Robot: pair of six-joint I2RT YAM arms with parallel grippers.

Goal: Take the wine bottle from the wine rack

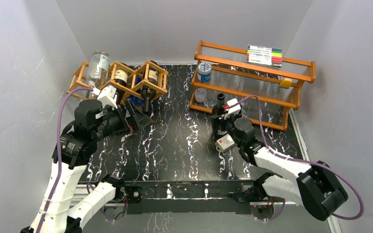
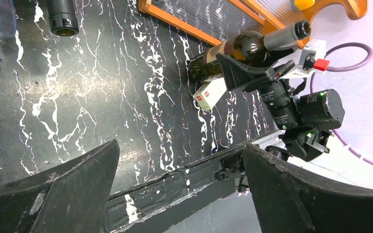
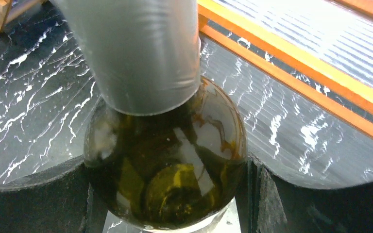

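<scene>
Marbled counter point(image 1: 175, 145): my right gripper point(image 1: 222, 118) clasps the wine bottle point(image 2: 243, 46); any one-o'clock swing could hit the shelf point(image 1: 233, 61). Left gripper point(image 2: 179, 150) gapes wide.

The table point(image 1: 175, 141) is black, marbled with white veins. At far left the wine rack point(image 1: 135, 74) is orange-brown; at far right the three-tier shelf point(image 1: 313, 70) is brighter orange with clear ribbed slats. The wine bottle point(image 3: 170, 179) is dark olive-green glass, its neck foil point(image 3: 136, 53) grey.

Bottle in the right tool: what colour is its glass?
The bottle is dark olive-green glass, seen best in the right wrist view.
</scene>
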